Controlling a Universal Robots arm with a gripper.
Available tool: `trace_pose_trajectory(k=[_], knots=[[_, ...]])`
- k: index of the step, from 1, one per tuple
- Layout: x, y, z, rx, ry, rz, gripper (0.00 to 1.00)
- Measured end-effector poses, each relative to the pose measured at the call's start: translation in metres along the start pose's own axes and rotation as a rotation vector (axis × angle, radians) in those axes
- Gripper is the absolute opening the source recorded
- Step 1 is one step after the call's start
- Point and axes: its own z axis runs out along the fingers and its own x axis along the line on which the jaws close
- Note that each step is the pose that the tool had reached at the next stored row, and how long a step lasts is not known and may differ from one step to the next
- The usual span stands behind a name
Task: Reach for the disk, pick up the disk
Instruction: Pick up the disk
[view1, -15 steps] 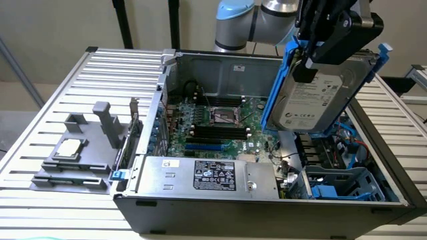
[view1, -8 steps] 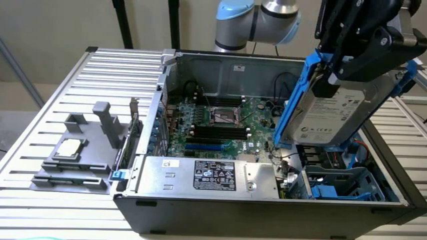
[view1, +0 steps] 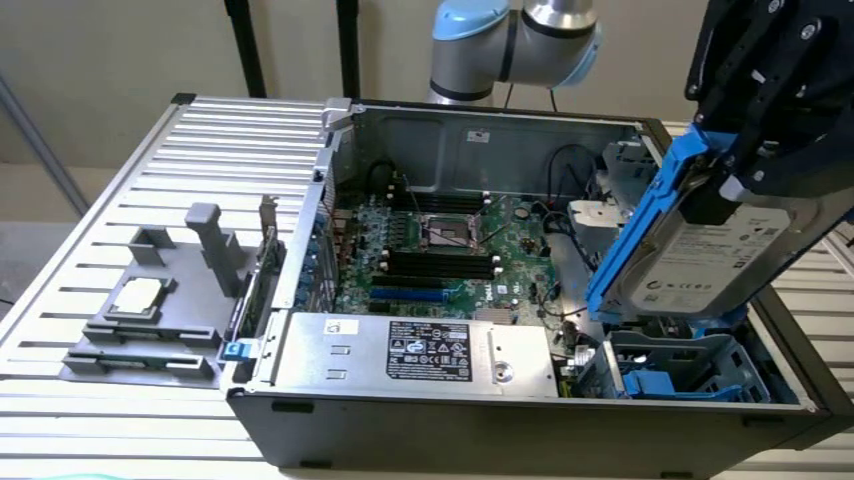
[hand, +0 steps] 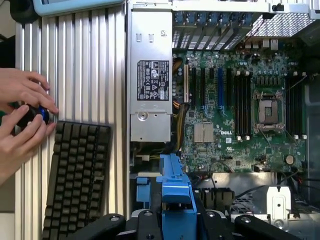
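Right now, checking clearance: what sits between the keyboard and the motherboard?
In the wrist view, the silver power supply lies between the keyboard and the motherboard.

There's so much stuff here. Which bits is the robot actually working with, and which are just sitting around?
Part of the job:
- the disk, with its blue bracket, lifted above the open computer case
- the gripper clamped on it

Just lying about:
- silver power supply box
- motherboard
- grey holder carrying a small square chip
- black keyboard
- a person's hands
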Motion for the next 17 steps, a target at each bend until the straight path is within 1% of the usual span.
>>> trace_pose_trajectory(k=[5, 9, 10, 12, 14, 17], knots=[[0.006, -0.0227, 0.0001, 0.0000, 0.0000, 0.000, 0.33], [0.007, -0.0412, 0.0012, 0.0000, 0.0000, 0.000, 0.33], [0.007, -0.0441, 0.0016, 0.0000, -0.0002, 0.000, 0.33], [0.007, -0.0465, 0.0021, 0.0000, 0.0009, 0.000, 0.33], [0.006, -0.0465, 0.0025, 0.0001, 0.0034, 0.001, 0.33], [0.005, -0.0457, 0.0028, 0.0002, 0.0043, 0.003, 0.33]])
